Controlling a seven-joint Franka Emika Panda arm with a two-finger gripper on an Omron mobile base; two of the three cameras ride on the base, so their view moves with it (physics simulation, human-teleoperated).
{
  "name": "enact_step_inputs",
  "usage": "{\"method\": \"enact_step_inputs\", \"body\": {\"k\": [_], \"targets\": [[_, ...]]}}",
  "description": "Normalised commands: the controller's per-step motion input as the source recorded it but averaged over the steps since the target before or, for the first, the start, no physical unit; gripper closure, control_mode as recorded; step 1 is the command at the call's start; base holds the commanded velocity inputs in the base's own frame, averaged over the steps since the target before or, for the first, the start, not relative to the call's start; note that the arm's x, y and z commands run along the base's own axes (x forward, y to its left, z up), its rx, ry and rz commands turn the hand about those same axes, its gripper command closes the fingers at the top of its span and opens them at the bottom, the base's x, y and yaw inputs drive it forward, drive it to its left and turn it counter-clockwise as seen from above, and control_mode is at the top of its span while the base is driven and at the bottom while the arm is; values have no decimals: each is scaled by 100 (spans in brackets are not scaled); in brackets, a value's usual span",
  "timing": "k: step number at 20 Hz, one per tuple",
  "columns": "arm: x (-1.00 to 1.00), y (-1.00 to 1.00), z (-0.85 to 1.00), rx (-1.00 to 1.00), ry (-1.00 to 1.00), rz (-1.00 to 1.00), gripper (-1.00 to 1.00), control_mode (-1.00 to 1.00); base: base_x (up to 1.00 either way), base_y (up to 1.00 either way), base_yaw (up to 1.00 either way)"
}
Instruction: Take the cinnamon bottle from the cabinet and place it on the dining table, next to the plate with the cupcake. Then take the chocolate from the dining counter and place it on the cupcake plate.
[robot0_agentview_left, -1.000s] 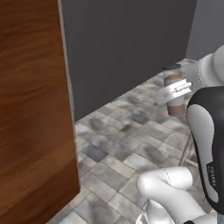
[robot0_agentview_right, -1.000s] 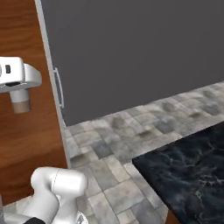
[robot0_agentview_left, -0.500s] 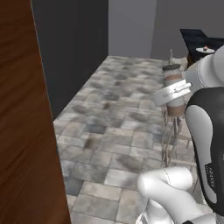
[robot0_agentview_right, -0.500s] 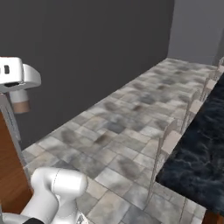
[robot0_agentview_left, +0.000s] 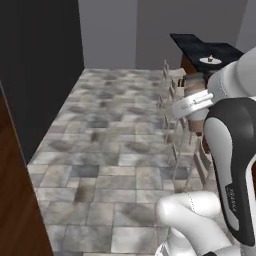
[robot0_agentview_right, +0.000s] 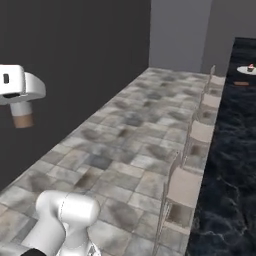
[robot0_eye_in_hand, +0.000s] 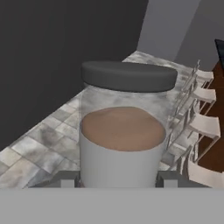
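Above the tiled floor (robot0_agentview_left: 115, 145), well clear of any surface, the gripper (robot0_eye_in_hand: 119, 179) holds the cinnamon bottle (robot0_eye_in_hand: 124, 127) upright, its fingers closed on the bottle's middle, one on either side; the dark cap and brown powder show in the hand view. Left and right base views show the same bottle (robot0_agentview_left: 196, 97) carried at the end of the white arm, held upright between the fingers. Judged from this, the first pick from the cabinet is done and the bottle is in transit; placing it beside the plate, then fetching the chocolate and setting it on that plate, remain. The plate (robot0_agentview_left: 210, 60) with a small dark item on it, probably the cupcake, sits far ahead on the dark surface (robot0_agentview_left: 200, 47); the right base view shows it too (robot0_agentview_right: 248, 69). A row of pale chairs (robot0_agentview_right: 200, 135) lines the near edge of that surface, between the arm and the goal. The open floor to the left of the chairs, bounded by a dark wall (robot0_agentview_right: 75, 60), gives a broad corridor; the chair backs and the surface edge are the obstacles to clear on approach.
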Motion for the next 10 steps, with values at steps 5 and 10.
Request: {"method": "enact_step_inputs", "body": {"k": [5, 10], "targets": [[0, 0, 0, 0, 0, 0, 100, 100, 100, 0, -6], [0, 0, 0, 0, 0, 0, 100, 100, 100, 6, -10]]}}
